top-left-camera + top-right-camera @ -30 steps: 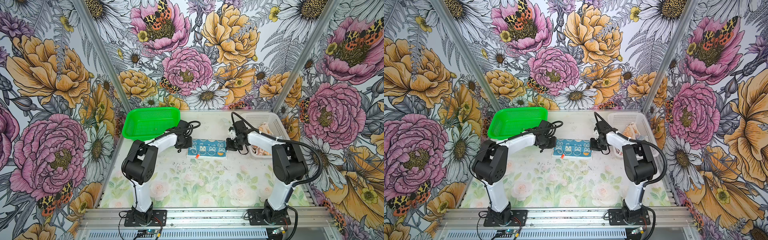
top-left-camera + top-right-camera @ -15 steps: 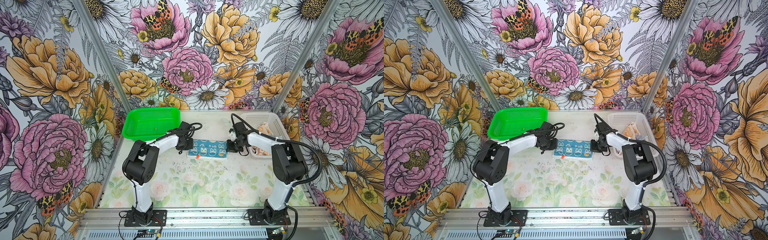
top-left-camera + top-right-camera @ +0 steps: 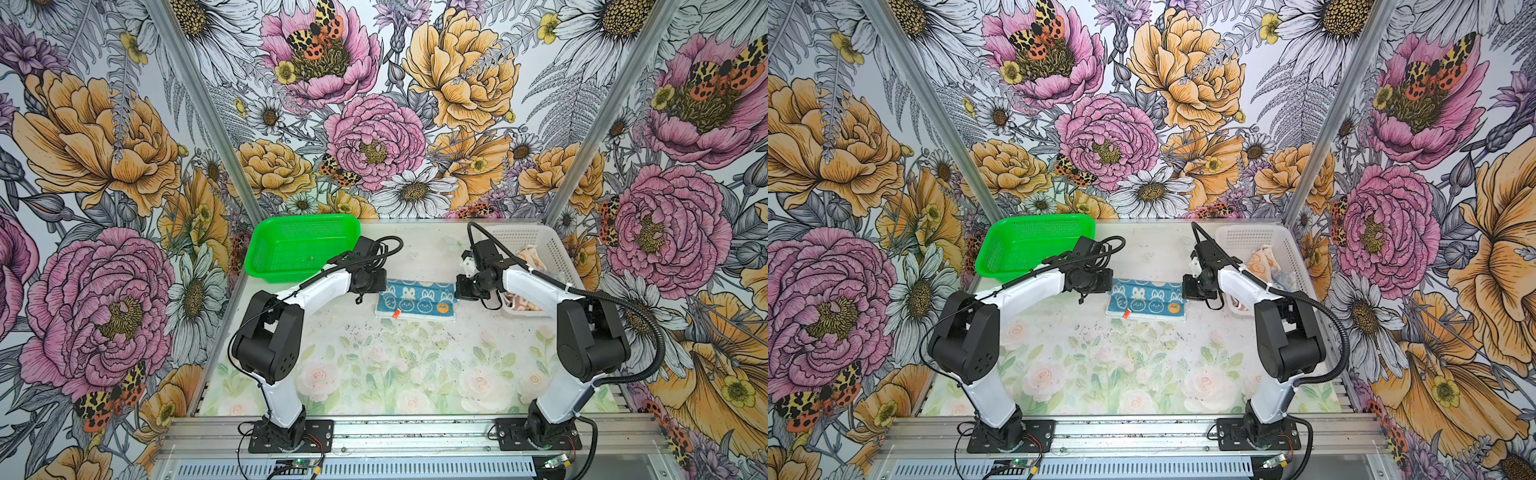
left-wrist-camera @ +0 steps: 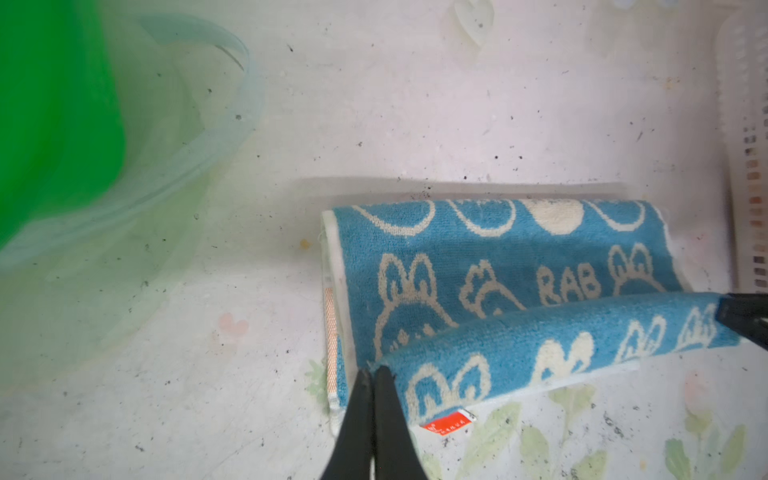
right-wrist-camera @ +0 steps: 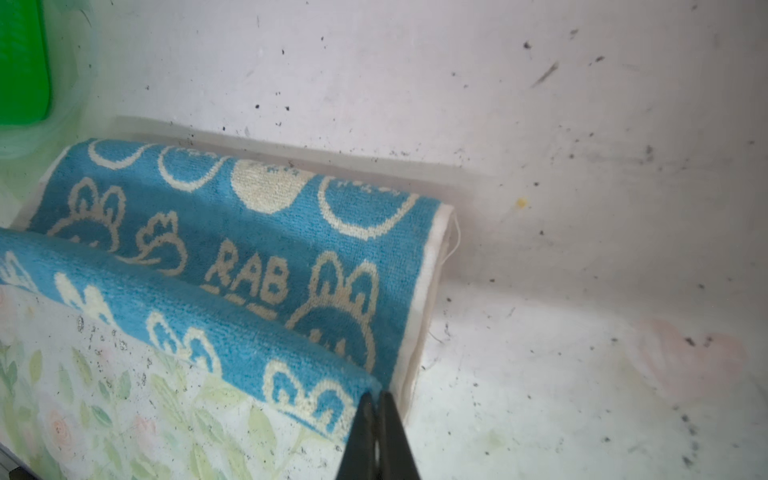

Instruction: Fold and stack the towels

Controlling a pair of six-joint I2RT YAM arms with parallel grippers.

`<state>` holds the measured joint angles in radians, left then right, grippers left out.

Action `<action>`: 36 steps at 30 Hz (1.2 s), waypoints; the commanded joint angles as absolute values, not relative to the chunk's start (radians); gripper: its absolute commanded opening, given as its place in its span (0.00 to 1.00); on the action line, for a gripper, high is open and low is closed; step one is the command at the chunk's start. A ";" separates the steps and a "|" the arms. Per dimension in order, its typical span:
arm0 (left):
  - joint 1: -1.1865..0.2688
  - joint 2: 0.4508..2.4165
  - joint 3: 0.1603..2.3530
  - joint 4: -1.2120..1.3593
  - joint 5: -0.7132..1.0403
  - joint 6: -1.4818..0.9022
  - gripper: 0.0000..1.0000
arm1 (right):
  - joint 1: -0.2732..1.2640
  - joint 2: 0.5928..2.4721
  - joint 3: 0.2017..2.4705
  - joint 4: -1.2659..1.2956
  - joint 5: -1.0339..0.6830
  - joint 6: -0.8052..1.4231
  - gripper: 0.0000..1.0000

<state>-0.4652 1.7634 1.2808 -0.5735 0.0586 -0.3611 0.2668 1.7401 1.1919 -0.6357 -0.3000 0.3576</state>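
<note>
Flanking the speckled tabletop [image 3: 374, 365] (blue towel [image 3: 415, 297]): flowered walls [image 3: 374, 137].

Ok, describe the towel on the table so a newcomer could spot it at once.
On the floral table, look at the far end, between the green mesh basket and the white mesh basket. There lies the blue towel with white bunnies, pinched at two corners by the left gripper and right gripper. The other towels are pale and crumpled inside the white mesh basket.

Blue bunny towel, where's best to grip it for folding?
Take the blue towel by the two corners of its raised long edge, one from each short end, as the left gripper and right gripper do; the edge runs straight between them.
</note>
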 commanded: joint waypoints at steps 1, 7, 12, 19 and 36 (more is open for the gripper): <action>-0.475 1.762 1.262 -0.572 0.028 -0.372 0.00 | 0.270 1.725 1.162 -0.638 -0.284 0.348 0.00; -0.489 1.811 1.235 -0.560 0.023 -0.380 0.00 | 0.276 1.761 1.145 -0.628 -0.286 0.344 0.00; -0.492 1.855 1.219 -0.542 0.020 -0.385 0.00 | 0.280 1.787 1.140 -0.611 -0.293 0.350 0.00; -0.489 1.859 1.226 -0.542 0.010 -0.380 0.00 | 0.296 1.795 1.144 -0.605 -0.290 0.354 0.00; -0.394 1.962 1.515 -0.574 0.062 -0.330 0.00 | 0.237 1.886 1.403 -0.650 -0.317 0.353 0.00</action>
<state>-0.4099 1.9209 1.4635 -0.5636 0.0448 -0.3557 0.2512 1.8565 1.3434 -0.6319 -0.3157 0.3580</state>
